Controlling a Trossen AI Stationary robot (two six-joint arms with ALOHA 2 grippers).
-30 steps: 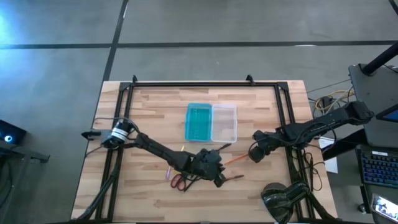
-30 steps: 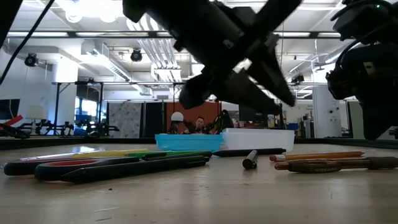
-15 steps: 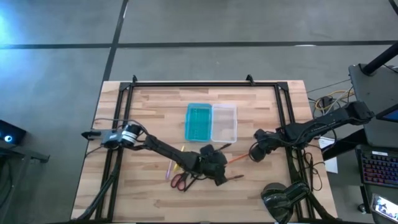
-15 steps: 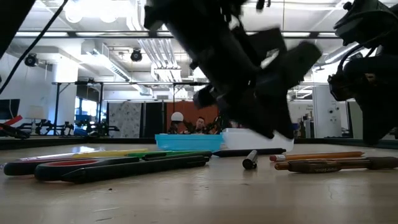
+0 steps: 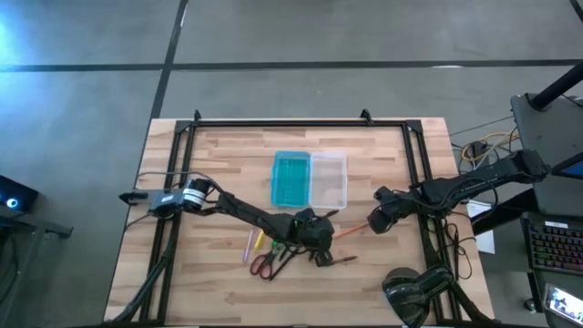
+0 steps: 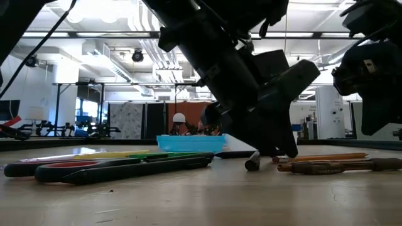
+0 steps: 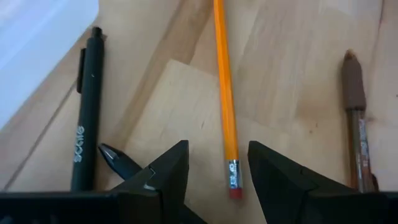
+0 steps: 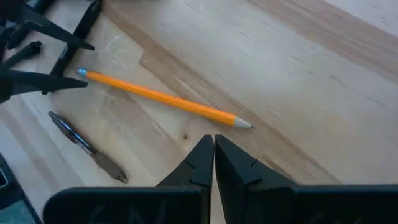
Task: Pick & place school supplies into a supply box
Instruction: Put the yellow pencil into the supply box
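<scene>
1. Your left gripper [image 7: 216, 167] is partly open, holding nothing, with the orange pencil [image 7: 224, 93] eraser end between its fingertips.
2. A dark pen [image 7: 86, 118] lies just beside it.
3. The supply box [image 5: 310, 179] sits farther ahead.
4. Your right gripper [image 8: 213, 144] is closed, empty, near the pencil's tip.

Bright, even light falls from ceiling lamps [image 6: 75, 12] glaring white in the low view — shadows stay soft. The left gripper [image 6: 276, 135] looms dark against it — nearby wood looks sharp.
</scene>
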